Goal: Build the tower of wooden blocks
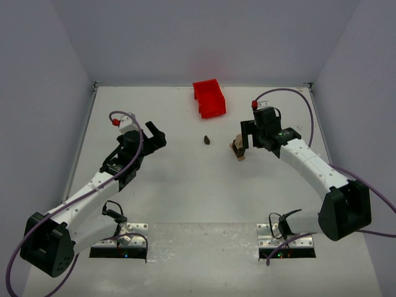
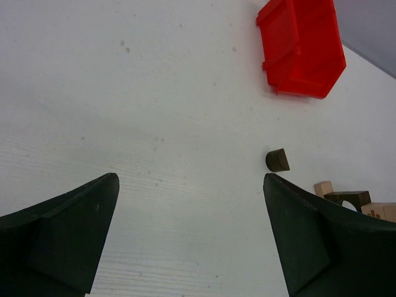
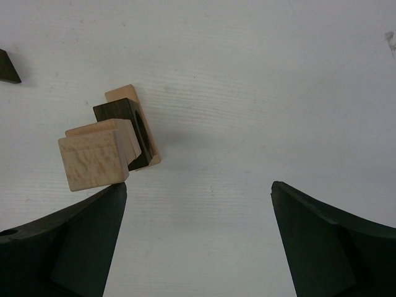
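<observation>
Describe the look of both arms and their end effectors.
The left arm and right arm have white links, black joints and looping lilac cables tipped with red plugs. The left end effector and right end effector each have two broad black tapered fingers.

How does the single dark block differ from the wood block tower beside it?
The single dark block is one piece, all dark brown; the wood block tower stacks several pieces, pale tan and dark brown. The block is smaller than the tower. Both are wooden and rest on the white table.
</observation>
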You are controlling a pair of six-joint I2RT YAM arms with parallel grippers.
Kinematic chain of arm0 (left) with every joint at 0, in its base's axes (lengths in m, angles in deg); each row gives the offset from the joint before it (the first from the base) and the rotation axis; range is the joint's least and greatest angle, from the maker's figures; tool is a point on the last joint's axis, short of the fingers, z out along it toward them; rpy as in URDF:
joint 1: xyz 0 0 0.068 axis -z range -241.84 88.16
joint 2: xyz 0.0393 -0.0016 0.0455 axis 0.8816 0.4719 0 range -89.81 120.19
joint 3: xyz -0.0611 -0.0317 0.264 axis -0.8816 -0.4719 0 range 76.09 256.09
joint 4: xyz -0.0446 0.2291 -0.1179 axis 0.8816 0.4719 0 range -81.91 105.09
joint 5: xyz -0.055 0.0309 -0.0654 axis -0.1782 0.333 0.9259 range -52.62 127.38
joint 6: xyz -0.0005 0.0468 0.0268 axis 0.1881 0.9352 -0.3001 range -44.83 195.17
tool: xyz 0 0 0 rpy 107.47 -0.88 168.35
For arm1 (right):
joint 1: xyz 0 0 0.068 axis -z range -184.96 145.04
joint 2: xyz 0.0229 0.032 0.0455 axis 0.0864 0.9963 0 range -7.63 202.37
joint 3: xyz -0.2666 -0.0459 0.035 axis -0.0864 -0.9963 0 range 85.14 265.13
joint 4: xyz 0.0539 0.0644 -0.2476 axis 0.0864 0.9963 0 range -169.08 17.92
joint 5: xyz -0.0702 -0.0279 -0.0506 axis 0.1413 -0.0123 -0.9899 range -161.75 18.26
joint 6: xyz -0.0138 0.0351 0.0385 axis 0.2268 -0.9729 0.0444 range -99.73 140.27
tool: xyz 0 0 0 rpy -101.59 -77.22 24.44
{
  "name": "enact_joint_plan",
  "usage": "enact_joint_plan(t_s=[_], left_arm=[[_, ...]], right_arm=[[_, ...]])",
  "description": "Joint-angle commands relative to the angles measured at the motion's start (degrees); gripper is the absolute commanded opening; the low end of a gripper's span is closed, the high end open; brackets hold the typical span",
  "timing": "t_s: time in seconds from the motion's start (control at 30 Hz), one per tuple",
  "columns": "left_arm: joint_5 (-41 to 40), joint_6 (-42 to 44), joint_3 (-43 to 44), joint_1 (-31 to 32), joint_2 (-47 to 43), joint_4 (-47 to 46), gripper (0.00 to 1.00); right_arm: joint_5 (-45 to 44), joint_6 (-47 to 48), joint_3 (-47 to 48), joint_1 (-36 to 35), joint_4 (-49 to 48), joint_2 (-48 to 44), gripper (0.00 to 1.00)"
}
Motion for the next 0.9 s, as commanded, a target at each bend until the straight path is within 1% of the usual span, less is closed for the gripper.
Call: enact_joint_plan(t_s=[0.0, 0.43, 0.87], left_arm=[[-0.2, 0.2, -0.2, 0.0, -0.6, -2.7, 1.00], [0.0, 0.2, -0.2, 0.0, -0.5, -2.7, 1.00], [0.1, 0.3, -0.3, 0.0, -0.5, -2.8, 1.00]], right_arm=[[0.3, 0.2, 2.8, 0.2, -2.2, 0.1, 0.99], [-0.3, 0.5, 2.9, 0.2, -2.1, 0.2, 0.99], [2.5, 0.3, 3.0, 0.2, -2.2, 0.1, 0.99]])
